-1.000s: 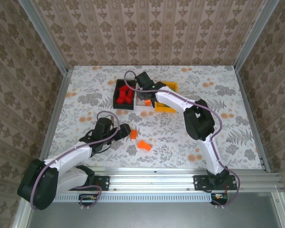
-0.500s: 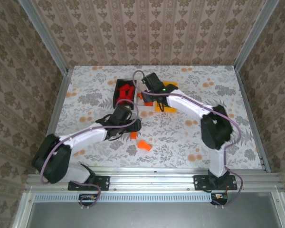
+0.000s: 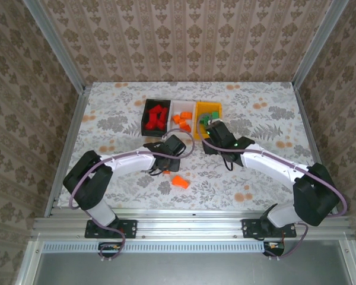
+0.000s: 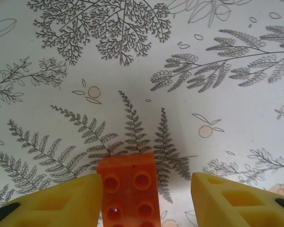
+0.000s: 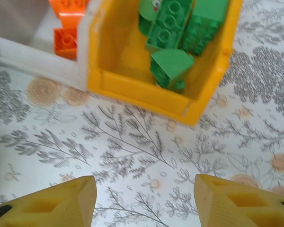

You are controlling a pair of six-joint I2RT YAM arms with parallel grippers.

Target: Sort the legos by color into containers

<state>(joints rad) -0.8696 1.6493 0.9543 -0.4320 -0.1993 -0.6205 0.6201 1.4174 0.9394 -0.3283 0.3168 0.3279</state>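
An orange lego (image 4: 128, 194) lies studs-up on the table between my left gripper's (image 4: 146, 189) fingers. The left finger (image 4: 71, 201) touches its side and the right finger (image 4: 227, 201) stands apart from it, so the gripper is open. From above, that gripper (image 3: 165, 166) hangs over the lego (image 3: 165, 172), and a second orange lego (image 3: 179, 181) lies just beside it. My right gripper (image 5: 144, 189) is open and empty over bare table in front of the yellow container (image 5: 146, 97), which holds green legos (image 5: 173, 28). The white container (image 3: 183, 109) holds orange legos and the black container (image 3: 146, 113) holds red ones.
The three containers stand side by side at mid-table, black, white, then yellow (image 3: 209, 105). My right gripper (image 3: 206, 141) sits close to the yellow one's near wall. Metal frame rails (image 3: 190, 221) and papered walls ring the floral tabletop.
My left gripper swung right onto the orange lego and narrowed round it. My right gripper drew back from above the containers to the table in front of the yellow one.
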